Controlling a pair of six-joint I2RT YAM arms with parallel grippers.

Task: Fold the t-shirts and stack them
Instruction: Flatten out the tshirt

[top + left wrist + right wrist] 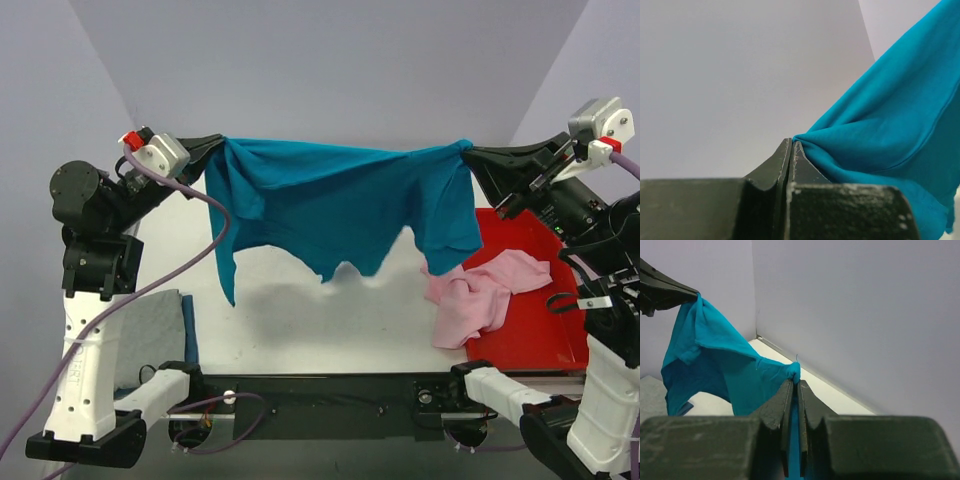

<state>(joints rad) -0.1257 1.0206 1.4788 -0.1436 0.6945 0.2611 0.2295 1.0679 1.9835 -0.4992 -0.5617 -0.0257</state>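
Top external view: the teal-blue t-shirt (340, 205) hangs spread above the counter (330, 330). The left hand (220, 146) at 10 o'clock and the right hand (468, 149) at 2 o'clock are each clamped on a corner of it. The pink t-shirt (480, 295) lies crumpled at 4 o'clock, partly on the red tray (530, 345). The grey t-shirt (150, 335) lies at 8 o'clock. Teal and pink appear unfolded, and stacking remains.
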